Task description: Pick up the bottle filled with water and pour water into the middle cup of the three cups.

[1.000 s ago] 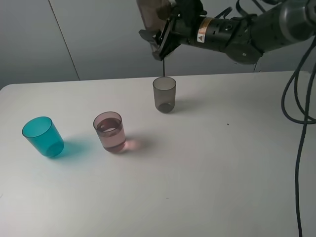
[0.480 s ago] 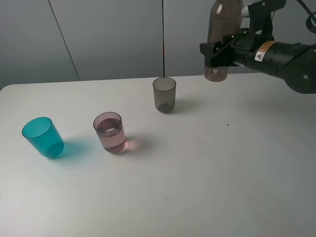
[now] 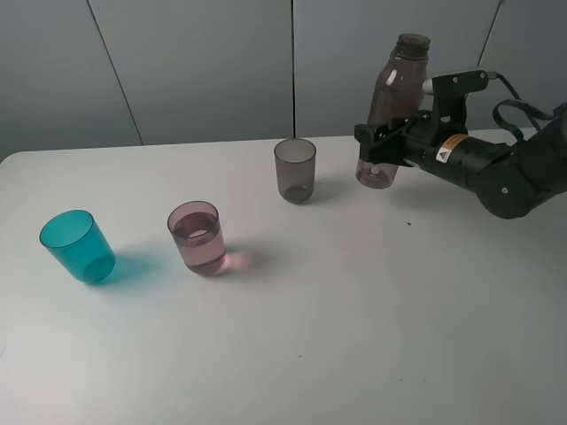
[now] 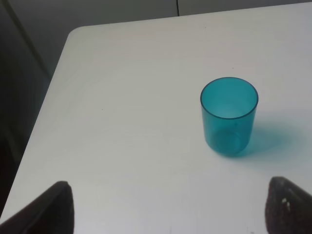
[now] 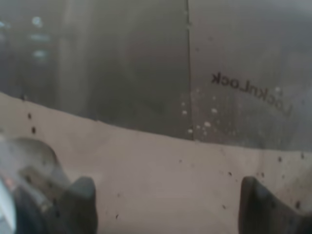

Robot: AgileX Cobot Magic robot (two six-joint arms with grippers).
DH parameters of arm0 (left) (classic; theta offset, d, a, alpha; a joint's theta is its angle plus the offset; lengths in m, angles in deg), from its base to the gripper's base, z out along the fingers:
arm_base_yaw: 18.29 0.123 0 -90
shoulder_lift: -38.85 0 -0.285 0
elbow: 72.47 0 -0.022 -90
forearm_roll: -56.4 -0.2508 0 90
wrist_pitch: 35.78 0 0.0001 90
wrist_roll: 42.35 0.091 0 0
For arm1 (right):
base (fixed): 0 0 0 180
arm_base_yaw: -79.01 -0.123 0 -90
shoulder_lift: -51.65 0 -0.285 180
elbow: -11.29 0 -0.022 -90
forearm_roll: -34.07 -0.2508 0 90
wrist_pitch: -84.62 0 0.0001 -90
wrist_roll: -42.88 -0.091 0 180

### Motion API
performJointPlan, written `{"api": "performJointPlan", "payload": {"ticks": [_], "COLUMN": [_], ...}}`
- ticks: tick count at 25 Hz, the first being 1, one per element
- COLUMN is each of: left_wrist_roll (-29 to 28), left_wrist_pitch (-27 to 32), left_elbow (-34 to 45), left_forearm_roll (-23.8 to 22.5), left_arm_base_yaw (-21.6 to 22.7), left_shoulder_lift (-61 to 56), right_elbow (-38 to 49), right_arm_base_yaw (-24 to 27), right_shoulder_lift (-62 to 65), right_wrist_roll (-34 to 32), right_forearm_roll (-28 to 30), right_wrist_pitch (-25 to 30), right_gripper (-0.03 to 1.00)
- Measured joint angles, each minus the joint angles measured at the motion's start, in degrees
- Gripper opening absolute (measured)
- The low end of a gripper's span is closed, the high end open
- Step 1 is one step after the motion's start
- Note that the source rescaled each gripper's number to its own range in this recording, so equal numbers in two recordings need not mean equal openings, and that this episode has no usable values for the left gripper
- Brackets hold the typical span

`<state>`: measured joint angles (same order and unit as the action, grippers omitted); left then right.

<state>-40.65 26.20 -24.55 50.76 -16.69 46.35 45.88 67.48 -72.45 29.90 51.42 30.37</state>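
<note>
Three small translucent plastic tumblers are standing on the white surface: teal, pale pink with water, smoky grey. Right of the grey one, the tall smoky brown-pink bottle is being gripped near-upright by the right end effector. The left end effector is being kept wide open, holding nothing.

The bottle fills the right wrist view as a blur between the fingers, its outline cut off by every edge.

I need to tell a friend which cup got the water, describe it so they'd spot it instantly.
On the white table, three small translucent plastic tumblers run diagonally. Take the middle one, the pale pink tumbler, between the teal tumbler and smoky grey tumbler. Only it visibly holds water.
</note>
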Motion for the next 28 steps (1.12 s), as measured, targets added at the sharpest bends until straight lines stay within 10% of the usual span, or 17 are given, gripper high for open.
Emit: {"api": "performJointPlan", "payload": {"ticks": [9, 28], "left_wrist_roll": [0.00, 0.00], "left_wrist_pitch": [0.00, 0.00], "left_elbow": [0.00, 0.00], "left_forearm_roll": [0.00, 0.00], "left_arm_base_yaw": [0.00, 0.00], "left_shoulder_lift": [0.00, 0.00], "right_elbow": [-0.26, -1.88], "right_arm_base_yaw": [0.00, 0.00], "right_shoulder_lift": [-6.35, -8.93], "right_wrist_roll": [13.39, 11.15], "right_forearm_roll": [-0.22, 0.00], "right_wrist_pitch": [-6.37, -5.13], "right_gripper": [0.05, 0.05]}}
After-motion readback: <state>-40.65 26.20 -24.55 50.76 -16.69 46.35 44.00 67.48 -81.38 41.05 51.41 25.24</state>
